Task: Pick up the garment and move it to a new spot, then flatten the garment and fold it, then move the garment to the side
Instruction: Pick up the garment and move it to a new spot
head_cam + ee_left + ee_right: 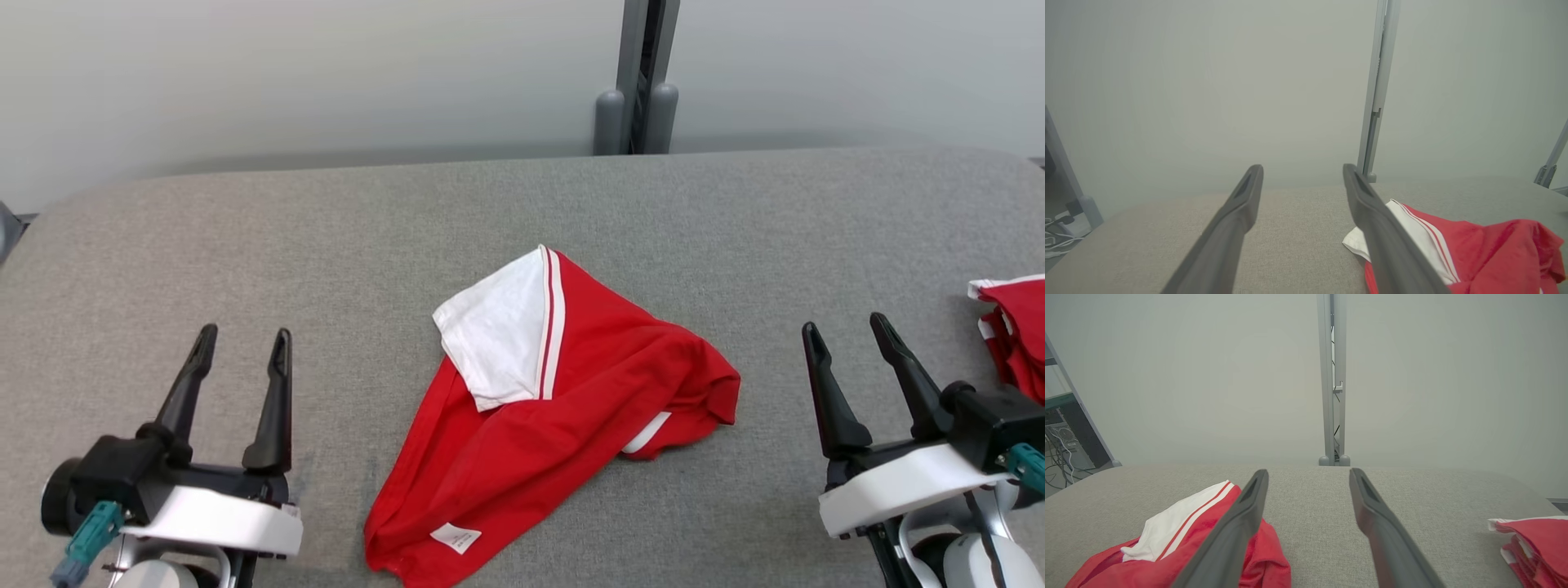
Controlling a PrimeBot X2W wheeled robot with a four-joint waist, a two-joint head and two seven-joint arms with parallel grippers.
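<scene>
The red garment with white striped panel lies crumpled, label showing, mid-table.

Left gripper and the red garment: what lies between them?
Bare grey table surface separates the left gripper from the red garment, as the head view shows.

Red pile cropped at right edge; label on garment unreadable.

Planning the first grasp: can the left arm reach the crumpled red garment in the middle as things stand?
Probably yes. The left gripper is open and apart from the red garment, to its left, with only grey surface between them. Nothing lies on the garment, and the right gripper sits on the other side.
</scene>
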